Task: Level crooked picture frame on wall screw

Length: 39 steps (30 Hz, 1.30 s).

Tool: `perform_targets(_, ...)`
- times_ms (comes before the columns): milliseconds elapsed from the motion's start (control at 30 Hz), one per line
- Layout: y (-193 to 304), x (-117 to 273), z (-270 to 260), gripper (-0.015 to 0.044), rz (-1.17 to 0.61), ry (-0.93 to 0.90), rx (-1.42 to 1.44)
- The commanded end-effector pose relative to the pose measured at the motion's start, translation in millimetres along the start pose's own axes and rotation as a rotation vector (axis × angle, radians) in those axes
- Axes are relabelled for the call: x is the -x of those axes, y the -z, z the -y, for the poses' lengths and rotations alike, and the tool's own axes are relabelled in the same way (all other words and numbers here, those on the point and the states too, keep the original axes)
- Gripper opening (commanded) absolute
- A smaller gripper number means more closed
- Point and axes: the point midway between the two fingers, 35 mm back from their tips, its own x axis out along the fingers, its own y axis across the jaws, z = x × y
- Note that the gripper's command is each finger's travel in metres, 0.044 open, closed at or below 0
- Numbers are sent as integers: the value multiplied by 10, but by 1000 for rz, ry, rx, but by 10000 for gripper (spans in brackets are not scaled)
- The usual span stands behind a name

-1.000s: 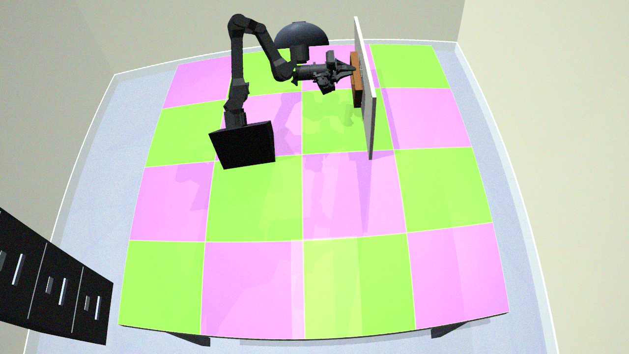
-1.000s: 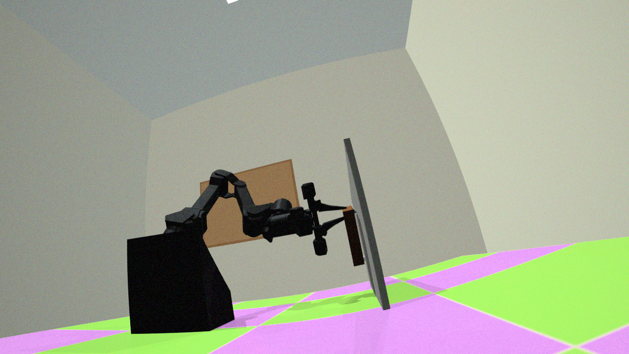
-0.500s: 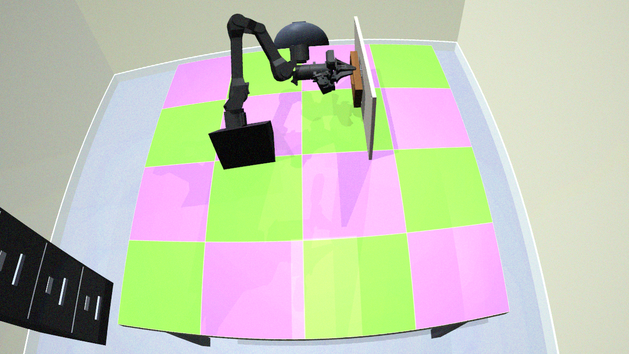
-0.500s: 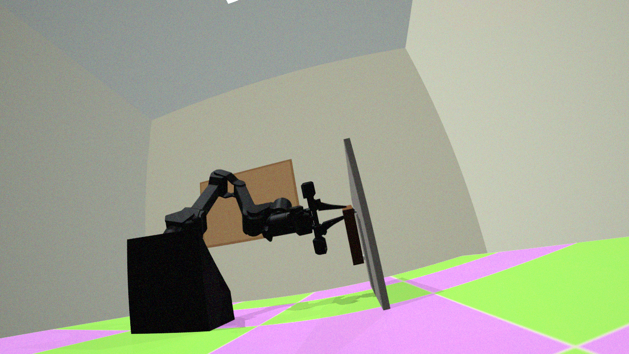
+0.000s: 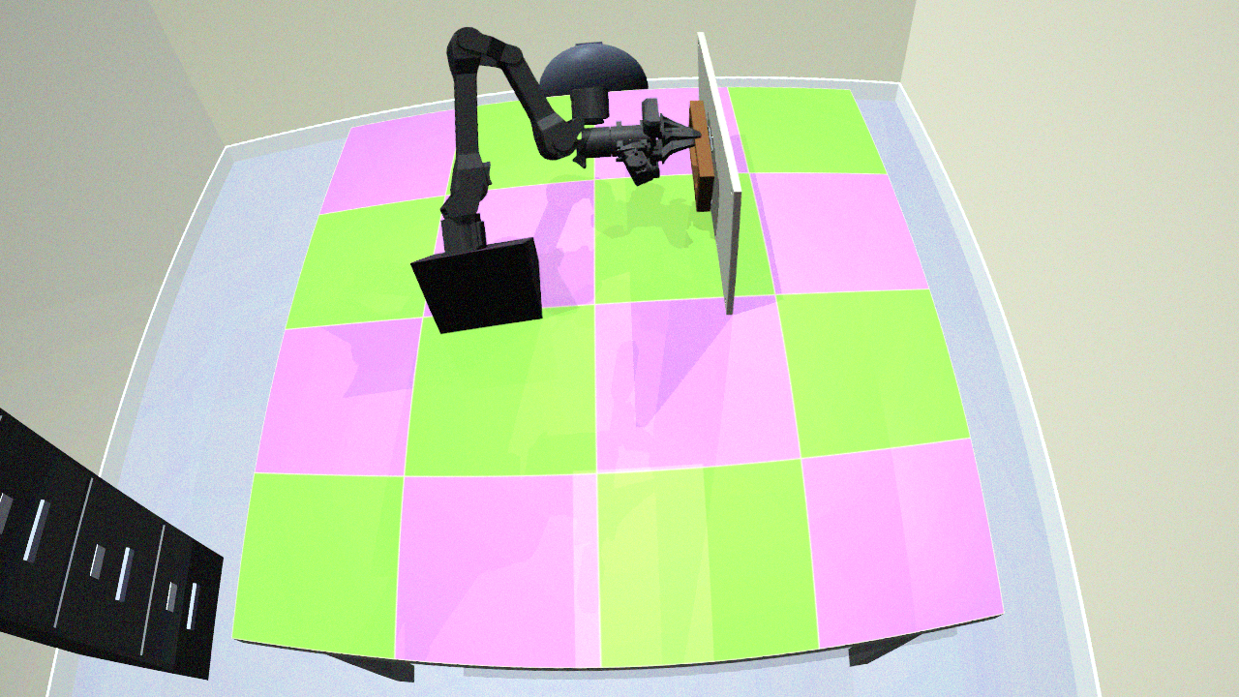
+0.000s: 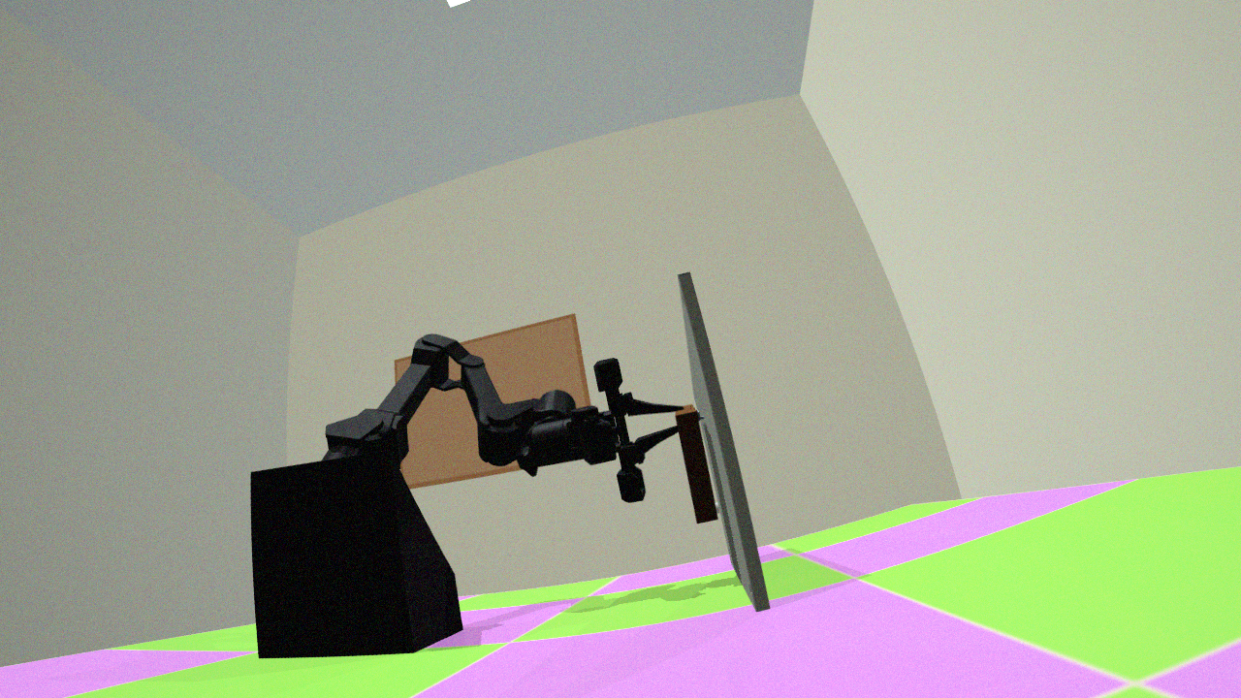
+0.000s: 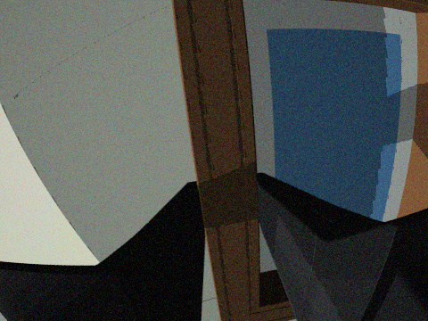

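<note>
The brown picture frame (image 5: 702, 165) (image 6: 699, 486) (image 7: 218, 89) is close against the front of the upright grey panel (image 5: 726, 251) (image 6: 727, 433) (image 7: 98, 89). The wrist view shows a blue picture (image 7: 325, 102) inside it, partly shaded. My gripper (image 5: 694, 135) (image 6: 684, 418) (image 7: 226, 188) is shut on the frame's top bar, one finger above it and one below. The bar runs slightly slanted down the wrist view between the fingertips. The screw and the notched strip are hidden behind the frame. How level the frame is cannot be told clearly from the side views.
The black base block (image 5: 489, 286) (image 6: 330, 564) stands left of the panel. A dark dome (image 5: 593, 69) is behind the wrist. A black cabinet (image 5: 112, 555) is at lower left. A brown board (image 6: 530, 364) is on the far wall. The checkered top (image 5: 866, 373) reaches beneath the arm.
</note>
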Motion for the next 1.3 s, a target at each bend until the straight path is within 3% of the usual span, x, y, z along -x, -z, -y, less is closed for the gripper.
perform_targets(0, 18, -5, -42, 0, -2, -15, 1)
perform_targets(1267, 83, -5, -25, 0, -2, -15, 1)
